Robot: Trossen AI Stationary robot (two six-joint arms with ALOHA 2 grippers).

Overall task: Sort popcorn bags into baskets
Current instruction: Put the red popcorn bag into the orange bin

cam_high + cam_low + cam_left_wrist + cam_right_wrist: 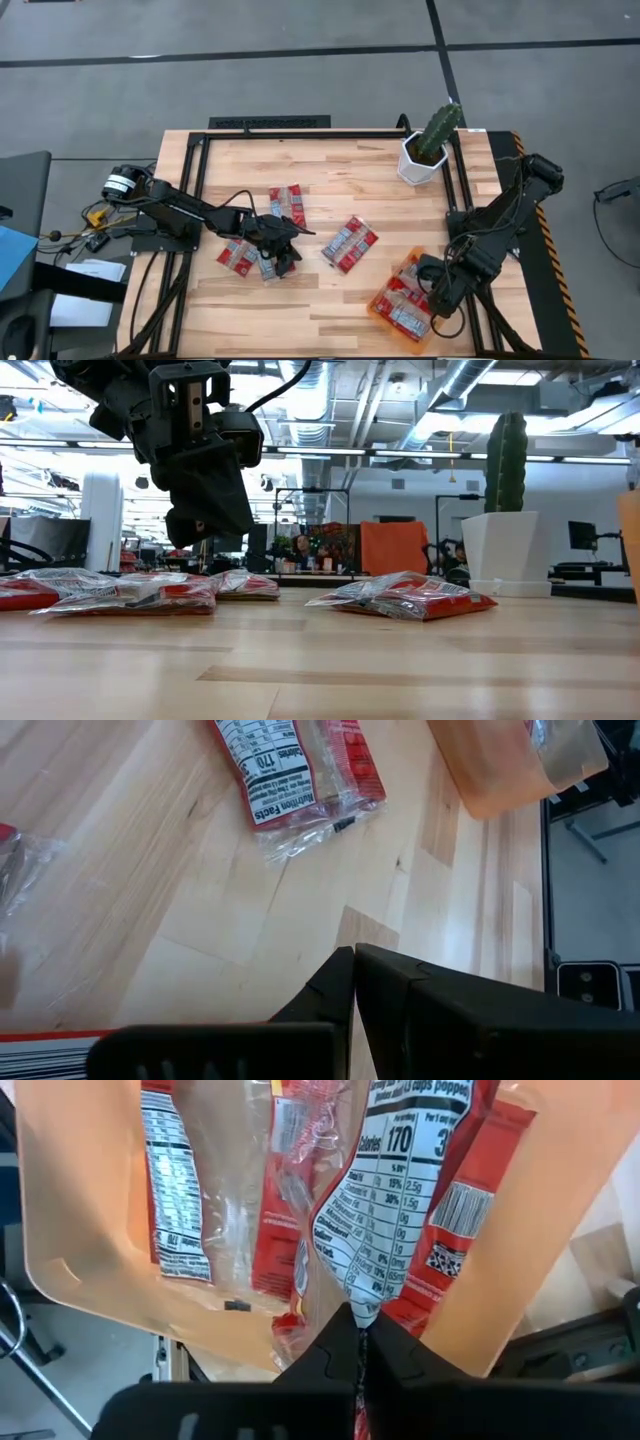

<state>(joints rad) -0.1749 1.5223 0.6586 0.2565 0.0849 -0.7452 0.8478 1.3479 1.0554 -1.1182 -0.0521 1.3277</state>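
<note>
Red popcorn packets in clear wrap lie flat on the table: one just behind my left gripper, one [349,244] in the middle, and more [240,255] under my left arm. My left gripper [282,252] is shut and hovers just above those packets [150,592]; in its wrist view [353,965] nothing shows between the fingers. The orange basket [378,305] sits at the near right corner with several packets inside [180,1200]. My right gripper [436,298] is over the basket and shut on one packet. My right gripper [358,1338] pinches the clear sealed end [360,1302] of a packet with its nutrition label facing up, between its two fingers. The packet stretches away from the fingers over the other packets in the basket [80,1250]. Whether it rests on them, I cannot tell.
A white pot with a cactus [425,155] stands at the far right of the table [500,550]. A black frame runs along the table's far and side edges [300,133]. Bare wood lies between the middle packet and the near edge [320,300].
</note>
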